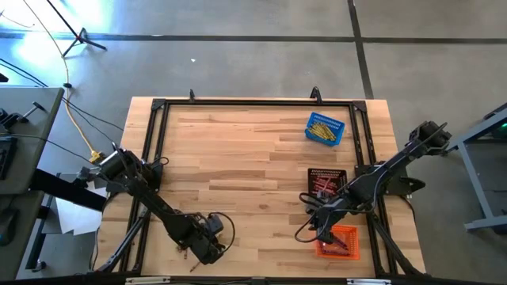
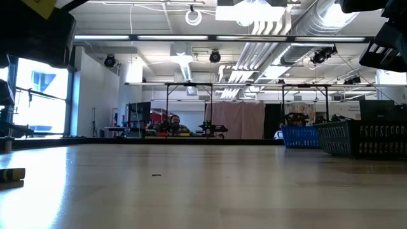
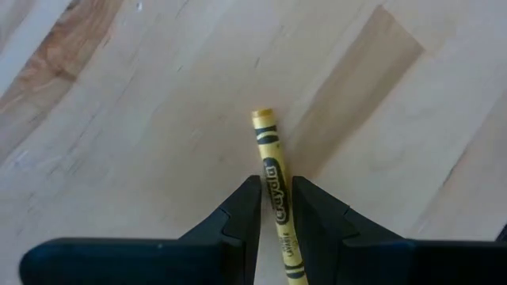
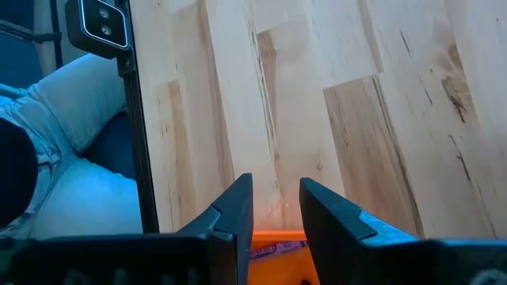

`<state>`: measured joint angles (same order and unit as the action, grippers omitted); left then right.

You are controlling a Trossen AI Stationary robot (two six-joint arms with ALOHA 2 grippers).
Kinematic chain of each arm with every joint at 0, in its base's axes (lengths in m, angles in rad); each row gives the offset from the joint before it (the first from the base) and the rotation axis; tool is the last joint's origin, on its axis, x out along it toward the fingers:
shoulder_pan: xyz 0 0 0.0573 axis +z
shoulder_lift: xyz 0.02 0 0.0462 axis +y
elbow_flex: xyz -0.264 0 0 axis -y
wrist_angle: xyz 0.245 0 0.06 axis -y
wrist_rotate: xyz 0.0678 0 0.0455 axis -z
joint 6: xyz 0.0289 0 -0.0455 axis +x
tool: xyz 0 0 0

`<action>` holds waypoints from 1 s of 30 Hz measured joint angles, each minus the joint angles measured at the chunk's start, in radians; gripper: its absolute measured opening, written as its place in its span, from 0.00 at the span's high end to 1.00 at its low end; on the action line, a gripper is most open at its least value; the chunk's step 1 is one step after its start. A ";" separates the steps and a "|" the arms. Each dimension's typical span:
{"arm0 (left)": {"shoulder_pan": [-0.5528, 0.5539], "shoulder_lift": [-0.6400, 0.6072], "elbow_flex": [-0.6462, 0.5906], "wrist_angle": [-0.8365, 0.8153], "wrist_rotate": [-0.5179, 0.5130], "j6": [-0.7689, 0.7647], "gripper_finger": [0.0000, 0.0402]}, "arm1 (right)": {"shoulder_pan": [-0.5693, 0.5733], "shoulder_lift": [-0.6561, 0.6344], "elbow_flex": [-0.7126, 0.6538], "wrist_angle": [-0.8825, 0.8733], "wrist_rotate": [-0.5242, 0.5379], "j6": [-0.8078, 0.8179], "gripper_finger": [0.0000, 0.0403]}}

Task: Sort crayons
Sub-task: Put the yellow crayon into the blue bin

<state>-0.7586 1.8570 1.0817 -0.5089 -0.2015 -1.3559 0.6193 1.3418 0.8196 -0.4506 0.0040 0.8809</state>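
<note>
A yellow crayon [image 3: 273, 178] lies flat on the wooden table [image 1: 238, 158] near its front left. My left gripper [image 3: 276, 188] [image 1: 209, 250] points steeply down over it, open. One finger stands on each side of the crayon's middle, with a thin gap showing on both sides. A few more loose crayons [image 1: 183, 252] lie just left of that gripper. My right gripper [image 4: 276, 190] [image 1: 321, 229] hangs open and empty above the left rim of the orange basket [image 1: 339, 242], which holds crayons [image 4: 273, 249].
A blue basket [image 1: 325, 129] of yellow crayons stands at the far right. A black basket [image 1: 326, 182] of red ones stands in front of it. A black metal frame [image 1: 158, 107] rims the table. A person's leg [image 4: 71, 166] shows beyond the table's edge.
</note>
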 joint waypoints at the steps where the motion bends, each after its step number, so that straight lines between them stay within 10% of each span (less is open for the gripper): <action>1: 0.001 0.006 0.000 0.003 0.001 0.000 0.84 | 0.000 0.000 0.000 -0.001 0.000 -0.003 0.77; 18: 0.084 0.014 0.011 -0.034 -0.017 0.169 0.99 | -0.005 0.000 0.000 0.021 0.134 -0.010 0.77; 30: 0.342 -0.138 0.066 -0.112 -0.424 0.679 1.00 | -0.182 -0.003 0.100 -0.039 0.197 -0.108 0.77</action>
<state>-0.4167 1.7193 1.1477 -0.6208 -0.6255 -0.6769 0.4373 1.3388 0.9199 -0.4901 0.2013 0.7725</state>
